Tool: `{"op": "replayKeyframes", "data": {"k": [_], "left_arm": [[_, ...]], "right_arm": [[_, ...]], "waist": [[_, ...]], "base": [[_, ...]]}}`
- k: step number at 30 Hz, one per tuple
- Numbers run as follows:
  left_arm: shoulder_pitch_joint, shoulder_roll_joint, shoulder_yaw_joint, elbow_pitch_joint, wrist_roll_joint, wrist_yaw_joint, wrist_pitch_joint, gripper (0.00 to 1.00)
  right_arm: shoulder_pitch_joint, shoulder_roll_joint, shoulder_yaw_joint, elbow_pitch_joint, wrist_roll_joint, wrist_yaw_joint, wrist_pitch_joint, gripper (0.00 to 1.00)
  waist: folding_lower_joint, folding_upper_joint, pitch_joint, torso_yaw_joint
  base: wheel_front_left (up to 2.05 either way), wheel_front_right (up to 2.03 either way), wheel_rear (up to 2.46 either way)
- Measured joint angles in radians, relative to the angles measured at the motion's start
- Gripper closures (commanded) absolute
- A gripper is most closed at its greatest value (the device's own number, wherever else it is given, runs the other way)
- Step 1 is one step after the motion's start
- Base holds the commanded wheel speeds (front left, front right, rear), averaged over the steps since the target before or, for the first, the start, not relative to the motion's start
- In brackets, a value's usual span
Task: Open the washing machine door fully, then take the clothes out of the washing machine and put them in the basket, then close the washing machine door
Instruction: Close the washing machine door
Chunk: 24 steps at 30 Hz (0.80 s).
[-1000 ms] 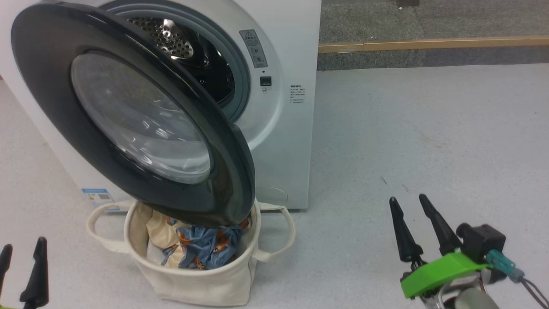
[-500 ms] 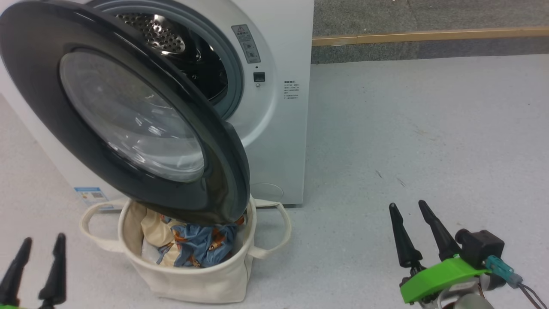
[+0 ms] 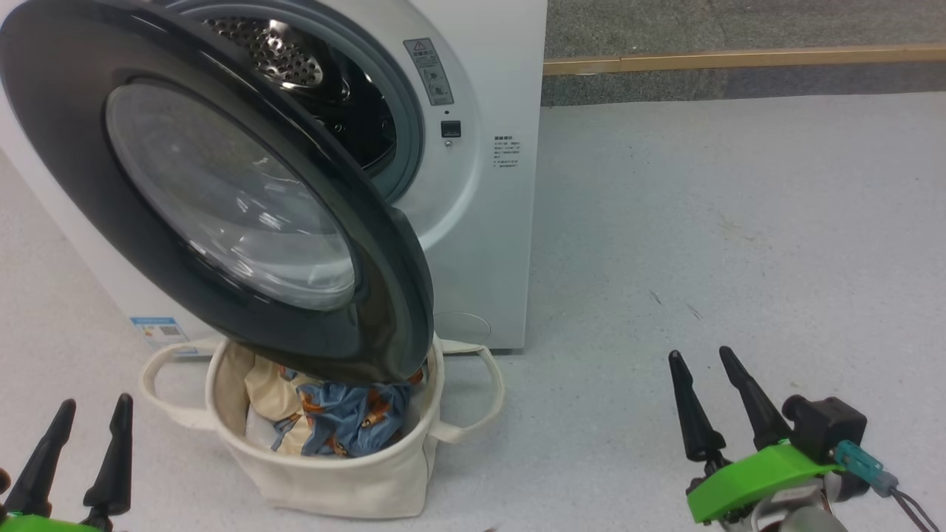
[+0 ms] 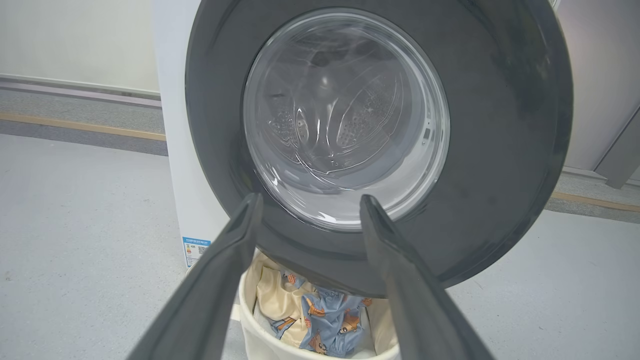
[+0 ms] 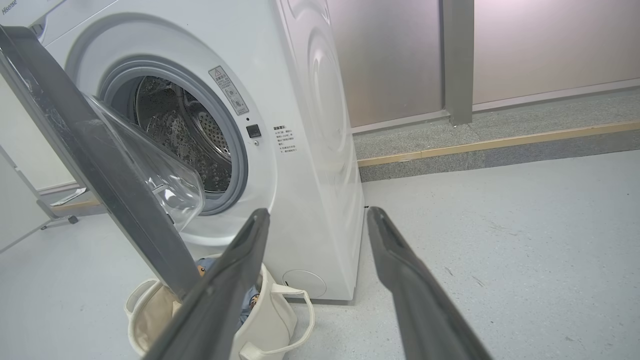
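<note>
The clothes were found in the basket at seven o'clock, under the washing machine door, open at ten o'clock. The left gripper and right gripper were held apart, empty. Door-closing was judged in hand: its rim would need to be pushed shut.

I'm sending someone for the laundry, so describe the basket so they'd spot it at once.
Find the white washing machine with its round black-rimmed door swung open. Right below that door sits the basket: soft round cream canvas with two loop handles, holding blue printed and cream clothes.
</note>
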Motion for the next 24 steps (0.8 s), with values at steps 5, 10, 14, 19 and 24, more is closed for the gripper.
{"op": "replayKeyframes", "data": {"k": [5,10,14,19,24], "left_arm": [[-0.001,-0.004,0.001,0.001,0.008,0.000,0.000,0.00],[-0.002,-0.009,0.002,0.010,0.008,0.000,0.000,0.00],[-0.003,-0.014,-0.001,0.010,0.010,-0.001,0.000,0.00],[-0.020,-0.025,-0.010,0.010,0.011,-0.001,0.000,0.00],[-0.032,-0.044,-0.030,0.010,0.020,-0.001,0.000,0.00]], "right_arm": [[0.000,0.004,-0.011,-0.001,0.009,0.000,0.000,0.00],[0.000,0.006,-0.019,-0.001,0.019,0.000,0.000,0.59],[0.000,0.006,-0.019,-0.001,0.035,0.000,0.000,1.00],[0.000,0.004,-0.018,-0.017,0.049,0.000,0.000,1.00],[-0.008,-0.011,0.006,-0.046,0.071,0.000,0.000,1.00]], "waist": [[0.0000,0.0000,0.000,0.006],[0.0000,0.0000,0.000,0.012],[0.0000,0.0000,0.002,0.016],[0.0000,0.0000,0.004,0.028],[0.0000,0.0000,0.005,0.055]], "base": [[0.00,0.00,0.00],[0.00,0.00,0.00],[0.00,0.00,0.00],[0.00,0.00,0.00],[0.00,0.00,0.00]]}}
